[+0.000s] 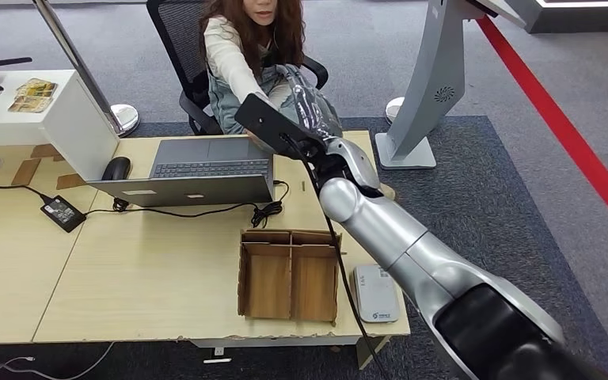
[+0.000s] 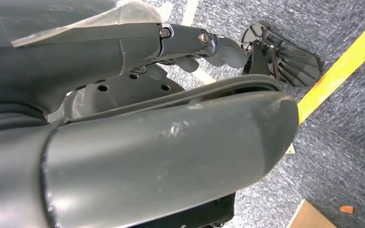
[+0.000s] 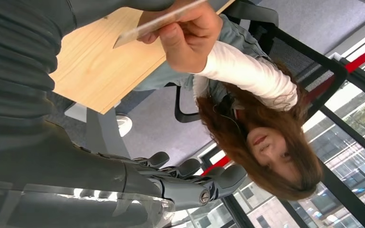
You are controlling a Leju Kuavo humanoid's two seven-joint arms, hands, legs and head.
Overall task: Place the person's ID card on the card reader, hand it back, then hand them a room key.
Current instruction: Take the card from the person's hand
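The card is pinched in the person's hand above the surface, just beside the right hand, which reaches across toward them. Its fingers lie spread apart and hold nothing. The hand-over looks about to happen or just finished (I cannot tell which, nor whether this is the ID or the key). The reader lies bare near the front edge, beside the tray, so I judge the task early: reading, return and key all seem left. The left hand hangs over the floor, fingers loosely curled, holding nothing.

Count: one card, one reader, one tray with four compartments, one laptop, one person.
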